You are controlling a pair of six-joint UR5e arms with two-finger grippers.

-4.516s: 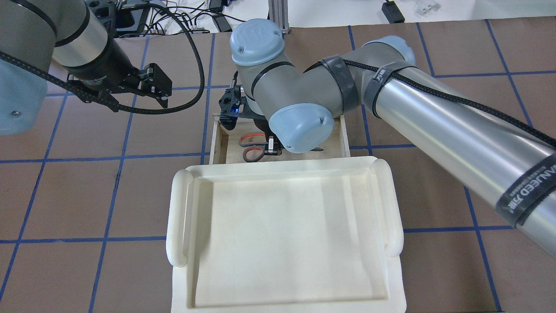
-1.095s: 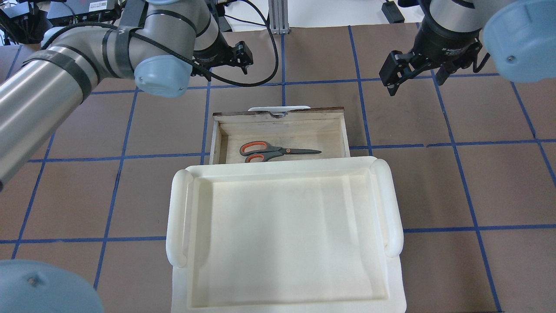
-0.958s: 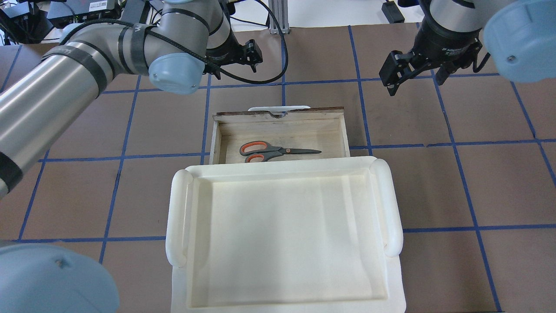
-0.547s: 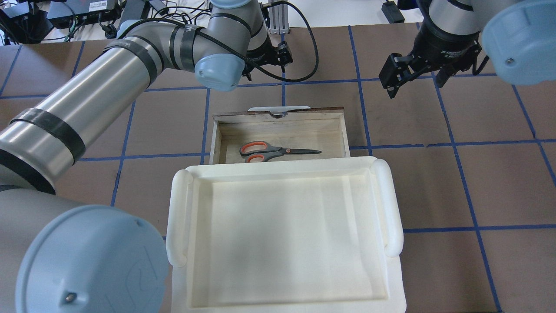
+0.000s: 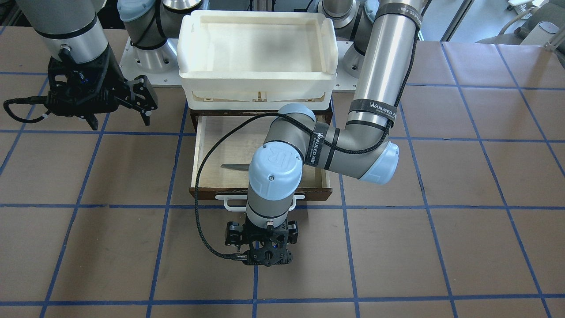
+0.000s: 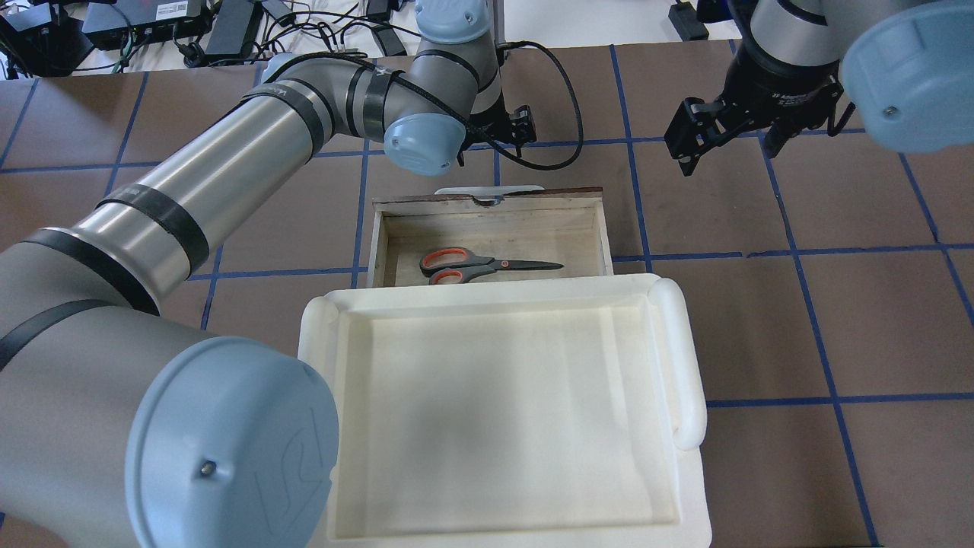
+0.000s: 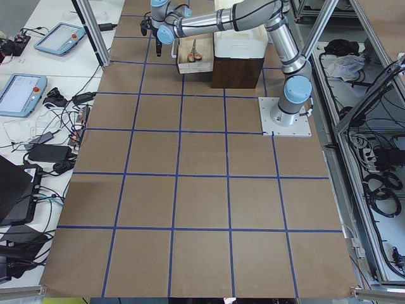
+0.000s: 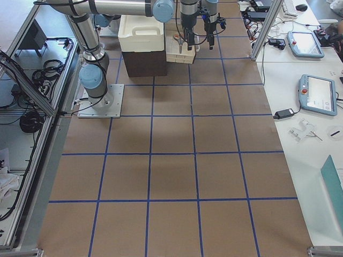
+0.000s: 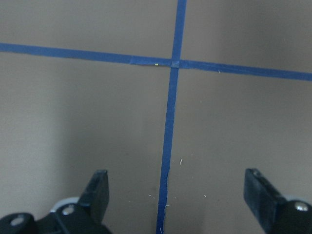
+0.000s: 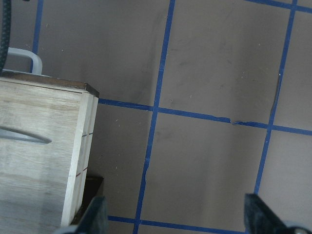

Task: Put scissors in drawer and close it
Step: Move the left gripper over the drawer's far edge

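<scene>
Overhead exterior puts the left tool [image 6: 514, 126] just past the drawer's [image 6: 378, 243] front, on the operators' edge side of the desk [image 6: 837, 327]. It points straight down, and its wrist camera shows both fingers [image 9: 99, 194] spread wide with nothing between them but a crossing of blue tape [image 9: 171, 107]. It is released and empty. My read is that it sits there to line up behind the white bar handle [image 5: 229, 203] and shove the front home.

Moving right, we come to the drawer itself. It is pulled well out of the dark case [image 7: 237, 73], which backs onto the robot's edge. The scissors [image 6: 487, 265] lie flat on the plywood floor, loops toward the robot's left and blades toward its right. So the first half looks done, and only the closing remains. The white tub [image 6: 312, 396] sits on top of the case.

Further right, the right tool [image 6: 727, 131] hangs off the drawer's right corner, spread open and carrying nothing. It looks parked there to leave the push path free.

Brown sheeting gridded with blue tape covers the whole desk. Beyond the operators' edge there are cables [image 6: 327, 19] and power bricks. The side views add white benches with touchscreen pendants [image 8: 313, 93] and aluminium framing.
</scene>
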